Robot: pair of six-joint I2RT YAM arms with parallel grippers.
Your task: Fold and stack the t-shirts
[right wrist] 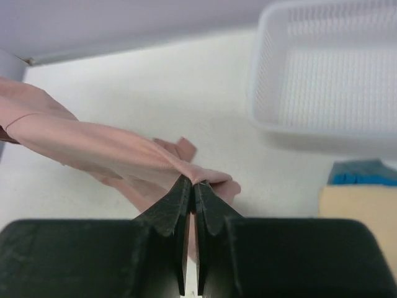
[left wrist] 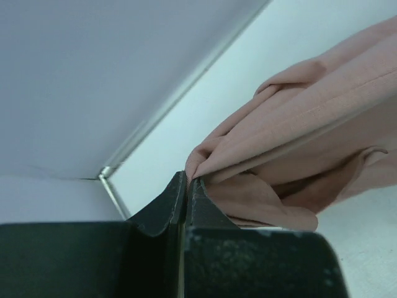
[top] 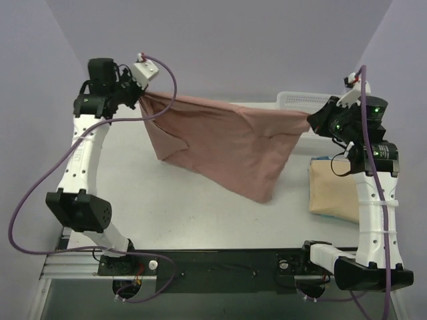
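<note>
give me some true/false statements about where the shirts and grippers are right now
1. The left gripper and right gripper are both shut on the pink shirt. True.
2. The pink shirt lies flat on the table. False: it hangs stretched between the two grippers.
3. The tan shirt lies on the table beside the right arm. True.
4. The tan shirt is inside the white basket. False: it lies on the table, outside the basket.

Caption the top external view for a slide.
Left end effector and right end effector stretch the pink t-shirt over the table.
</note>
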